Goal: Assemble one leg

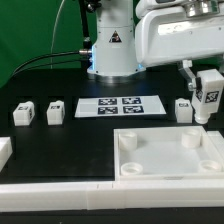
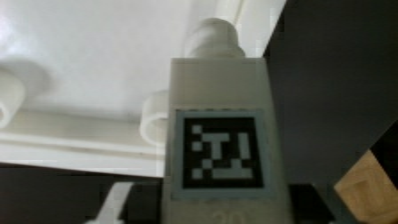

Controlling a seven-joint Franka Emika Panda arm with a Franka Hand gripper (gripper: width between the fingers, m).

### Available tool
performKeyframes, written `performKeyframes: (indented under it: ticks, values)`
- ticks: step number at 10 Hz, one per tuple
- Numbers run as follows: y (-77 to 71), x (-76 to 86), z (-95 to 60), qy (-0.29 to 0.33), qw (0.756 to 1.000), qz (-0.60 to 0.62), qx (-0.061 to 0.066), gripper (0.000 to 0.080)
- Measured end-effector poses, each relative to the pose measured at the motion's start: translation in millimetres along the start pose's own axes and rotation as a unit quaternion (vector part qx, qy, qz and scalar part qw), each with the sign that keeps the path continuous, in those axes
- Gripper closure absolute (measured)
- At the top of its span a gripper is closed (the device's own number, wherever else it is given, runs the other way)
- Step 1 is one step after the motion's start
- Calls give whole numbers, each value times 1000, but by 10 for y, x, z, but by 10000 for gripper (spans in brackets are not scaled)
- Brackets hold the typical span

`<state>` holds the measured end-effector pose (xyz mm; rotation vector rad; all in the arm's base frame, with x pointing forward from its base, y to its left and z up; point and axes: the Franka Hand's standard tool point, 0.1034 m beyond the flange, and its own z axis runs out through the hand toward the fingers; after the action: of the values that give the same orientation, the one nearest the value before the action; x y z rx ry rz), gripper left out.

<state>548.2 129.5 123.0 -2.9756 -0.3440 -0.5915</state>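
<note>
My gripper [image 1: 206,82] is shut on the leg [image 1: 210,97], a small white block with a black-and-white tag. It holds the leg upright in the air, just above the far right corner of the large white panel [image 1: 150,152] with round corner holes. In the wrist view the leg [image 2: 221,110] fills the middle, with its tag facing the camera. Its narrow tip points at the edge of the panel [image 2: 80,70]. My gripper [image 2: 217,208] clamps the leg's near end. Three more legs lie on the table: two at the exterior view's left [image 1: 22,112] [image 1: 55,112] and one [image 1: 183,108] just right of the marker board.
The marker board [image 1: 120,105] lies flat between the loose legs. A white block [image 1: 4,152] sits at the exterior view's left edge. A long white rail [image 1: 60,190] runs along the front. The arm's base [image 1: 112,50] stands at the back.
</note>
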Motion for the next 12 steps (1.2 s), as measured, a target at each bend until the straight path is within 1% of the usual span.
performKeyframes:
  ticks: [2,3,4,5,6,7,8,9,11,12]
  values:
    - [4,115,103,6,1000,-7,2,506]
    - [27,187,136,26,1000,-14,1,506]
    - [15,164,140,22,1000,-14,2,506]
    - [17,183,134,30,999,-15,1,506]
    - [44,239,107,88,996,-18,-5,506]
    - [67,153,155,126,992,-19,-9,506]
    - [62,5,288,75,997,-18,-4,506]
    - [87,170,239,84,996,-21,-6,506]
    - [130,320,321,80,996,-30,-6,506]
    - [134,420,350,83,996,-34,-6,506]
